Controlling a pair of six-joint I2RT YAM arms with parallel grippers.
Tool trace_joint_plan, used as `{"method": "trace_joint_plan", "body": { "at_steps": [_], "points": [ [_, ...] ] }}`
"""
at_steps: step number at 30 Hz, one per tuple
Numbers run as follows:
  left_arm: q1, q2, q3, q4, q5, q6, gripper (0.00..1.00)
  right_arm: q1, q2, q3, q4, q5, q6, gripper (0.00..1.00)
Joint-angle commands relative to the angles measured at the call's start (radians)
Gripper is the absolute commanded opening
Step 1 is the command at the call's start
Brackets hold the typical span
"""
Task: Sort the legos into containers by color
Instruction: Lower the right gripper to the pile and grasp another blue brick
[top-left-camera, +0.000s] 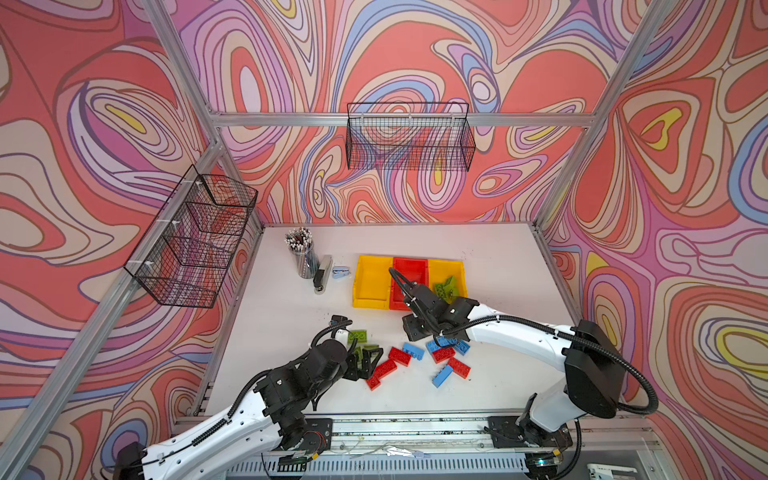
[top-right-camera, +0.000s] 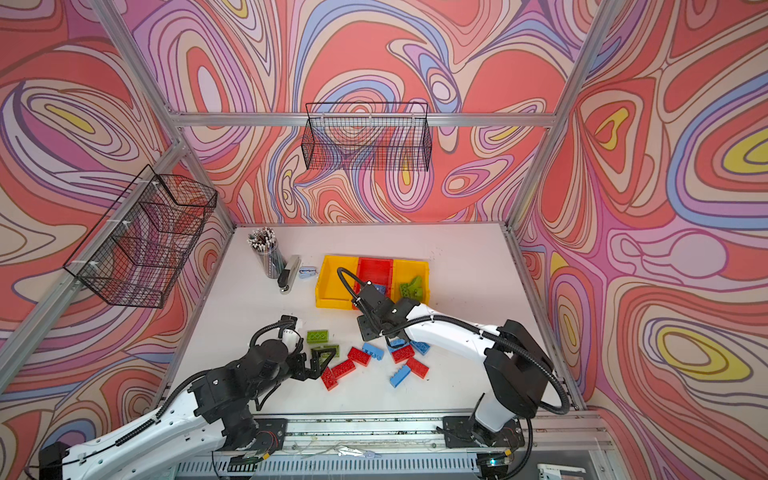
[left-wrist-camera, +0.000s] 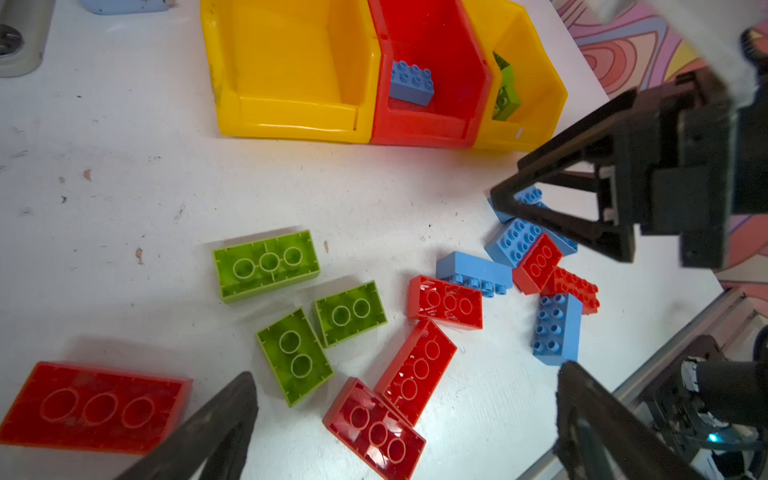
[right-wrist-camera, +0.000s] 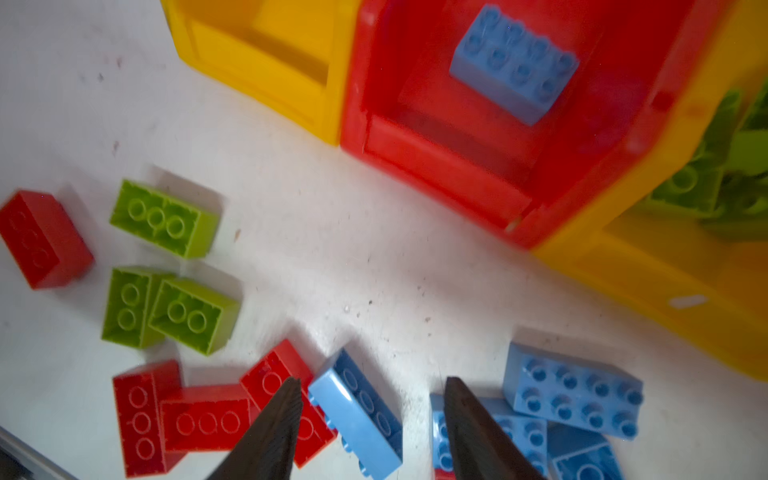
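Lego sorting on a white table (top-left-camera: 291, 332). At left, the left gripper (left-wrist-camera: 407, 370) hangs low over the loose bricks, jaws spread wide and gripping nothing. In the left wrist view a lone red brick (left-wrist-camera: 95, 407) lies underside up beside one finger.

Next come the greens, all underside up. The long green brick (top-left-camera: 357, 336) has its long axis across the table, and two short green bricks (left-wrist-camera: 349, 313) sit side by side just nearer the gripper.

Three red bricks (top-left-camera: 384, 368), hollow sides up, run in a diagonal chain from near left toward far right. The chain ends by a tipped blue brick (top-left-camera: 413, 350) lying on its side.

Right of that lies a heap (top-left-camera: 446, 349) of blue and red bricks, some of them studs up. The right gripper (right-wrist-camera: 374, 381) hangs above it, jaws part-way apart with nothing clamped between them.

Behind, three joined bins stand in a row. The left yellow bin (top-left-camera: 370, 303) shows a bare floor. The red bin (top-left-camera: 409, 266) holds one binned blue brick (left-wrist-camera: 411, 81), studs up. The right yellow bin (top-left-camera: 446, 268) holds several binned green bricks (top-left-camera: 449, 286).
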Motion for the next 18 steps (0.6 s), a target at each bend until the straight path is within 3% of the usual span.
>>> {"method": "trace_joint_plan", "body": {
  "at_steps": [1,18],
  "points": [
    [-0.025,-0.003,0.003,-0.055,-0.048,-0.047,1.00,0.048,-0.024,-0.071,0.034,0.006,0.074,0.53],
    [-0.046,-0.153,-0.091,-0.124,-0.063,-0.139,1.00,0.061,0.014,-0.116,0.109,-0.045,0.075,0.44]
  ]
}}
